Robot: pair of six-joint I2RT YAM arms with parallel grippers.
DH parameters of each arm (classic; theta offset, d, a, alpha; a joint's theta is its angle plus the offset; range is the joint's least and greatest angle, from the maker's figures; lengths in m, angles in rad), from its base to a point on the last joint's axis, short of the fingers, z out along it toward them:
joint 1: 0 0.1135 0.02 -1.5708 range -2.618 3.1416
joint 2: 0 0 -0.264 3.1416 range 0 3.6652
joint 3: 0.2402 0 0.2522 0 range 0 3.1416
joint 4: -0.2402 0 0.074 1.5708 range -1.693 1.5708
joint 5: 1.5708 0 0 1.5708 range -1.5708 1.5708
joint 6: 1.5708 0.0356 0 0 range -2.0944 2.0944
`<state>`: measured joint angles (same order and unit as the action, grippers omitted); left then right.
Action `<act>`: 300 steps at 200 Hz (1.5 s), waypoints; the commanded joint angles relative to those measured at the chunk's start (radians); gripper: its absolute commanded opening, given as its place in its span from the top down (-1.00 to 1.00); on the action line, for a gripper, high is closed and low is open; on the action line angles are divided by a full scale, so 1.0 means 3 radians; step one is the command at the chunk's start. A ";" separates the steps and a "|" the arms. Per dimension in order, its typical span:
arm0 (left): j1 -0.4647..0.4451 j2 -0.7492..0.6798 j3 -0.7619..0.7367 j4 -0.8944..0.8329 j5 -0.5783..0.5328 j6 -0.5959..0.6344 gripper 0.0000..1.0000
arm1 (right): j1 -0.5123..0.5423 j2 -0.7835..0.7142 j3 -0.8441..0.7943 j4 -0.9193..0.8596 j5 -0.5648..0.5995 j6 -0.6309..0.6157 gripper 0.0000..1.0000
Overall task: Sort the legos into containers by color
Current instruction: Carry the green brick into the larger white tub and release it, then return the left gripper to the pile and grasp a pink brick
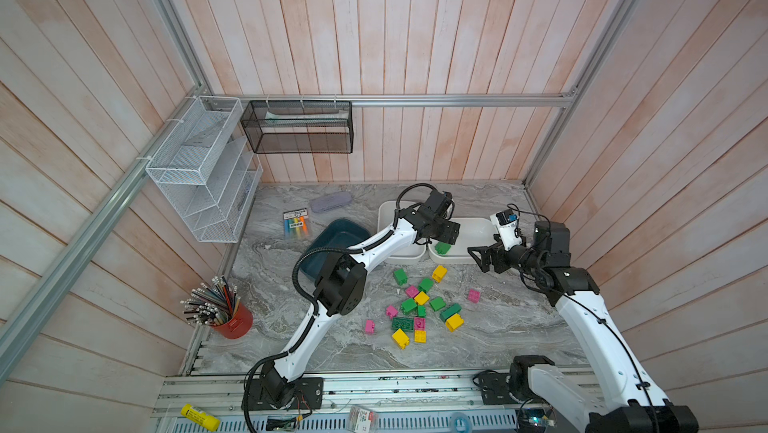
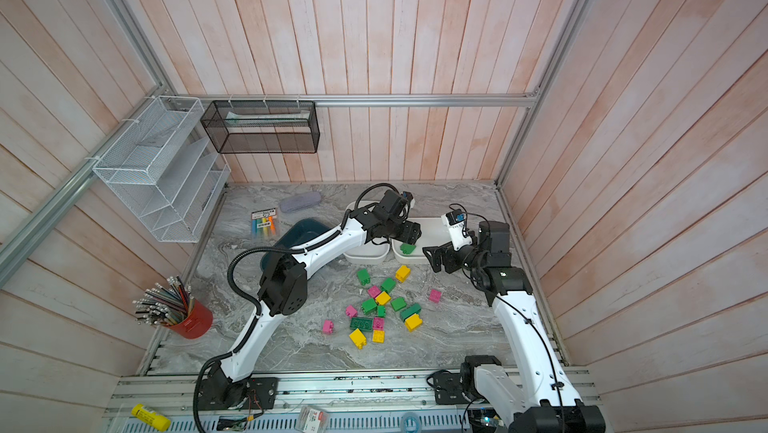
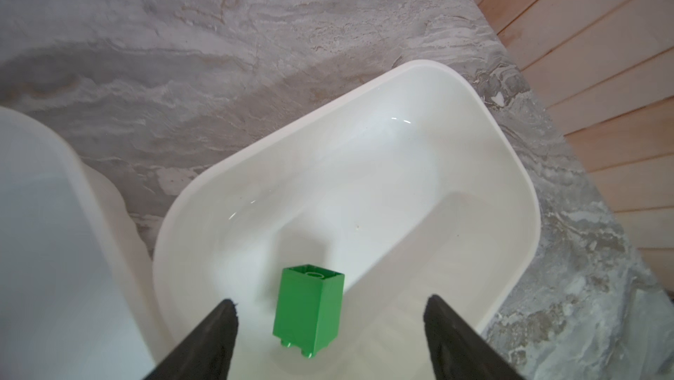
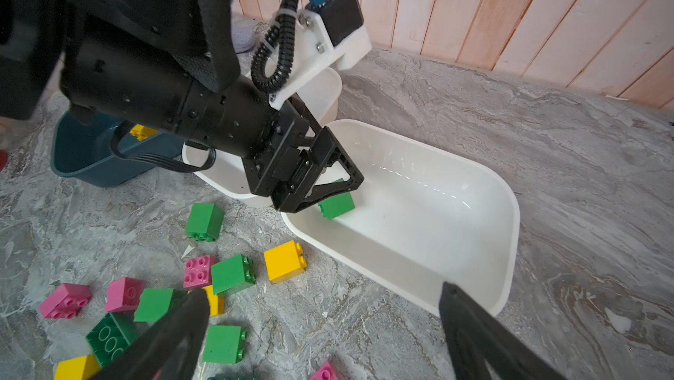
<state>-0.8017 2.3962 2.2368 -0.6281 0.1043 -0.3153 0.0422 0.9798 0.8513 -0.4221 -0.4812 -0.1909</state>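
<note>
My left gripper (image 1: 449, 233) (image 3: 330, 301) hangs open over the right white container (image 1: 478, 229) (image 3: 525, 192). A green lego (image 3: 308, 310) (image 1: 443, 248) (image 4: 337, 205) is inside that tub below the jaws, touching neither finger. My right gripper (image 1: 477, 259) (image 4: 324, 289) stands open with nothing in it, beside the same tub's near rim (image 4: 510, 214). Loose legos (image 1: 422, 300) in green, pink and yellow are scattered on the table in front of the tubs. The second white container (image 1: 388, 210) and the dark teal container (image 1: 332, 231) are partly hidden by my left arm. A yellow lego (image 4: 140, 130) shows in the teal one.
A marker pack (image 1: 296, 223) and a greyish case (image 1: 330, 202) lie behind the teal tub. A red cup of pencils (image 1: 232, 321) stands at the front left. White wire baskets (image 1: 199, 169) and a black mesh basket (image 1: 299, 127) hang on the walls.
</note>
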 commanded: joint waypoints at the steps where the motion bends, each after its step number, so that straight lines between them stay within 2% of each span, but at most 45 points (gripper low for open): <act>1: -0.0017 -0.0596 -0.0086 -0.0259 0.0028 0.0079 -0.74 | -0.0023 -0.0023 0.0083 -0.0089 -0.0152 0.0005 -0.96; 24: -0.0017 -0.1169 -0.0694 -0.0476 -0.0029 0.0001 -0.73 | -0.0022 -0.0054 0.0067 -0.0088 -0.0213 0.0005 -0.96; 65: -0.0094 -0.2322 -0.2106 -0.0639 -0.0222 -0.0601 -0.70 | -0.0017 -0.0060 0.0032 -0.0097 -0.0299 0.0016 -0.96; 102: -0.0316 -0.2977 -0.2984 -0.0947 -0.0309 -0.1186 -0.66 | -0.0012 -0.0046 -0.0012 -0.0107 -0.0379 0.0028 -0.96; 133: -0.0483 -0.3341 -0.3649 -0.0969 -0.0368 -0.1648 -0.60 | 0.0020 -0.0060 -0.0060 -0.0057 -0.0416 0.0091 -0.96; 140: -0.0597 -0.3378 -0.3772 -0.0973 -0.0379 -0.1718 -0.59 | 0.0029 -0.0063 -0.0073 -0.0043 -0.0422 0.0109 -0.96; 167: -0.0646 -0.3452 -0.4179 -0.0913 -0.0496 -0.1871 -0.50 | 0.0087 -0.0052 -0.0102 -0.0025 -0.0416 0.0132 -0.96; 186: -0.0646 -0.3437 -0.4376 -0.0821 -0.0601 -0.1936 -0.33 | 0.0125 -0.0056 -0.0107 -0.0029 -0.0411 0.0135 -0.96; 203: -0.0646 -0.3391 -0.4465 -0.0683 -0.0654 -0.1937 -0.20 | 0.0135 -0.0070 -0.0116 -0.0035 -0.0393 0.0140 -0.96; 242: -0.0646 -0.3161 -0.4627 -0.0280 -0.0503 -0.1859 -0.12 | 0.0141 -0.0062 -0.0123 -0.0044 -0.0400 0.0133 -0.96; 264: -0.0646 -0.3040 -0.4638 -0.0362 -0.0578 -0.1834 -0.08 | 0.0141 -0.0072 -0.0112 -0.0062 -0.0383 0.0119 -0.96; 300: -0.0646 -0.3029 -0.4768 -0.0236 -0.0607 -0.1813 0.23 | 0.0141 -0.0100 -0.0130 -0.0091 -0.0356 0.0106 -0.96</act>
<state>-0.9955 1.4784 0.8368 -0.7372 -0.0532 -0.8631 0.0780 0.9703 0.8288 -0.4274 -0.5854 -0.1574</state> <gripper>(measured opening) 0.429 0.980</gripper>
